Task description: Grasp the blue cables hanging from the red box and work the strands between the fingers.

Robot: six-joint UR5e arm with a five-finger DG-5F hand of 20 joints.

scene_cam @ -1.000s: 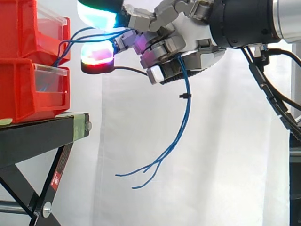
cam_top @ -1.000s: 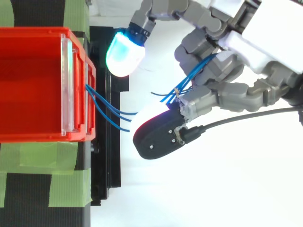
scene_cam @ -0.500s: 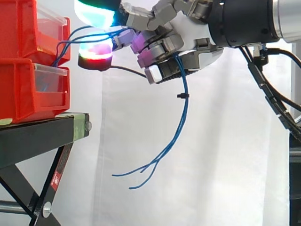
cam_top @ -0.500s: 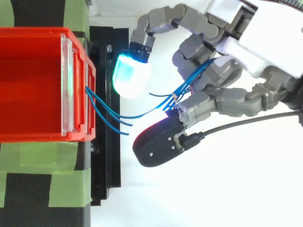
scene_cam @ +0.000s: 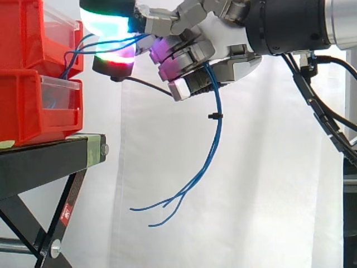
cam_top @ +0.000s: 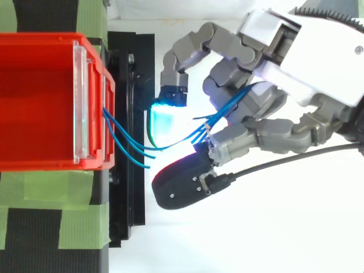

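- While its fingers curl around the blue cables [scene_cam: 215, 134], clamping the strands between them, the hand [scene_cam: 223, 39] sits at upper centre of the side view.
- From the red box [cam_top: 40, 162] at upper left, the strands run across to the fingers.
- Below the hand they hang down, their loose ends fanning out at lower centre.
- The box rests on a black stand [scene_cam: 50, 162] at lower left.
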